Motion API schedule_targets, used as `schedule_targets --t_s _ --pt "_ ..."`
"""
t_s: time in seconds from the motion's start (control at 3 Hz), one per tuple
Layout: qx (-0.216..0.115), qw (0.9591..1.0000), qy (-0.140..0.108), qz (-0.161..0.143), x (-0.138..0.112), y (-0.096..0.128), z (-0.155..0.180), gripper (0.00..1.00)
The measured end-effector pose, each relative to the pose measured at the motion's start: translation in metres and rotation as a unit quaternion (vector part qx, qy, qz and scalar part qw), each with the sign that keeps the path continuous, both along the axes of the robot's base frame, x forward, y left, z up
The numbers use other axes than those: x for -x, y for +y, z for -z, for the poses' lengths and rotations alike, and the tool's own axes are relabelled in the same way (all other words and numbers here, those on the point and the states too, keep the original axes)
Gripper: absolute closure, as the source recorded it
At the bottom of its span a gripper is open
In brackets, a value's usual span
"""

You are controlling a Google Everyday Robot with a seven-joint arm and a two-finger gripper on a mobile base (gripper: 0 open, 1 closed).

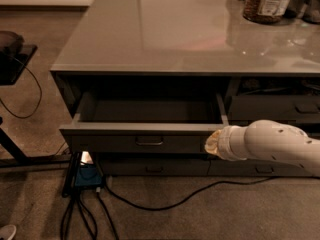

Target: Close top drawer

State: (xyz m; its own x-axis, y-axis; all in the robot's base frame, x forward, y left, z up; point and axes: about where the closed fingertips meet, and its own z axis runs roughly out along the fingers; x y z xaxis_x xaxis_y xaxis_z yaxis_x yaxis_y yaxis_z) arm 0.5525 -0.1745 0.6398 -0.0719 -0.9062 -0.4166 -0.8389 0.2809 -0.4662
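Observation:
The top drawer (115,143) stands partly open under the left part of the grey countertop (165,29). It has a flat dark-grey front with a small bar handle (149,142), and its inside floor (150,111) holds nothing. My gripper (213,144) is at the right end of the drawer front, at the tip of the white arm (275,144) that comes in from the right. It seems to touch the front panel. Its tip is visible against the panel.
A jar (267,1) stands at the back right of the countertop. Slimmer grey drawers (295,109) are to the right and a lower one (155,168) is below. Black cables (165,201) and a blue device (87,176) lie on the carpet. A black stand (15,49) is at the left.

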Motion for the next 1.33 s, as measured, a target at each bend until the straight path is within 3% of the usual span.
schedule_targets --t_s 0.33,0.67,1.0,1.33 --pt "-0.007 0.9999 0.008 0.002 -0.033 -0.003 0.004 1.0" --pt "-0.008 0.9999 0.009 0.002 -0.033 -0.003 0.004 1.0" --pt "-0.011 0.9999 0.007 0.005 -0.066 -0.005 0.002 1.0" --pt "-0.011 0.9999 0.007 0.005 -0.065 -0.005 0.002 1.0"
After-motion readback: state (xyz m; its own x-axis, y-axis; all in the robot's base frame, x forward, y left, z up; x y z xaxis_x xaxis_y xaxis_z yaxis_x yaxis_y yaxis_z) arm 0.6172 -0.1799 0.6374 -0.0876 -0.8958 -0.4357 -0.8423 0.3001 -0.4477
